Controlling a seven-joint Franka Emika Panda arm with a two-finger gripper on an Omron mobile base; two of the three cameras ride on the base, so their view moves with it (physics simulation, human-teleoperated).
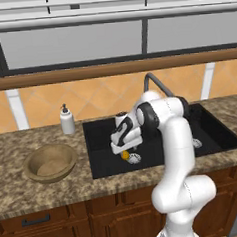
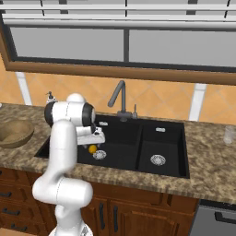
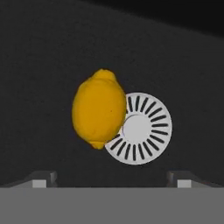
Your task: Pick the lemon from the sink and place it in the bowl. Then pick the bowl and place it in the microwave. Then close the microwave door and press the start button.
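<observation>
The yellow lemon (image 3: 99,108) lies on the floor of the black sink (image 1: 101,136), partly over the round silver drain (image 3: 142,129). The lemon (image 1: 124,154) sits just below my gripper (image 1: 126,149), which hangs over it inside the left basin. In the hand view the two fingertips (image 3: 43,179) stand wide apart with nothing between them, so the gripper (image 3: 111,180) is open. From the right base view the lemon (image 2: 92,149) shows next to the drain (image 2: 99,155). The tan wooden bowl (image 1: 50,163) rests on the counter left of the sink, empty. The microwave is out of view.
A white soap dispenser (image 1: 67,120) stands at the sink's back left corner. The dark curved faucet (image 2: 117,99) rises behind the basins. A second drain (image 2: 157,160) lies in the right basin. A clear glass (image 2: 229,134) stands on the granite counter (image 1: 26,197) far right.
</observation>
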